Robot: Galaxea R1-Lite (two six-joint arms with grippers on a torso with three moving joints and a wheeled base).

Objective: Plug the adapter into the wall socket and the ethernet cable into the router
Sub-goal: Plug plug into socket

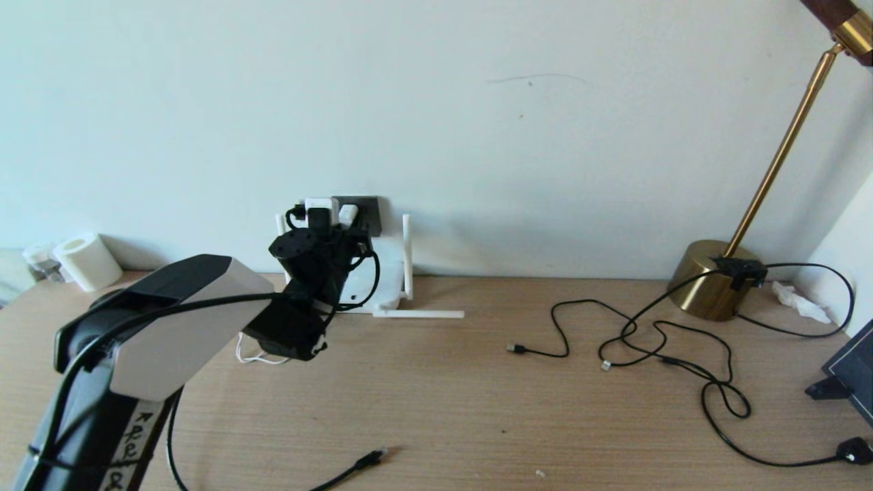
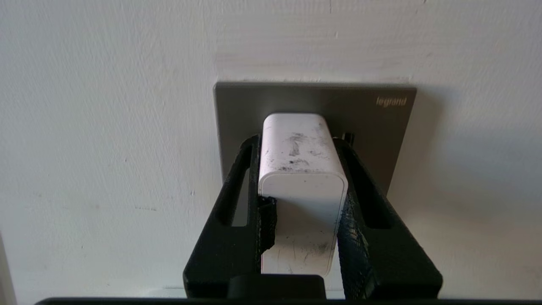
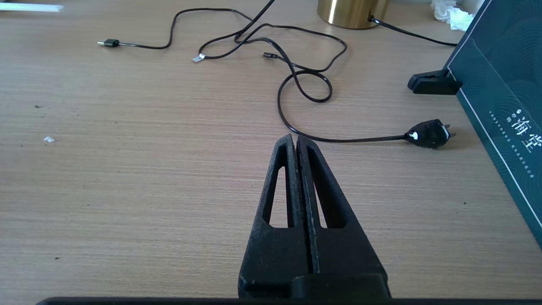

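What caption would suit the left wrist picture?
Left gripper clamps the white adapter against the dark grey wall socket.

The right tool (image 3: 295,142) hangs over the wooden table (image 3: 127,169), fingers pressed together; black cables (image 3: 296,80) lie beyond.

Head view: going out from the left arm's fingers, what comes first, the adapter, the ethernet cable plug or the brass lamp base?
1. adapter, held in the left gripper at the wall socket.
2. ethernet cable plug, on the table's near edge.
3. brass lamp base, far right.
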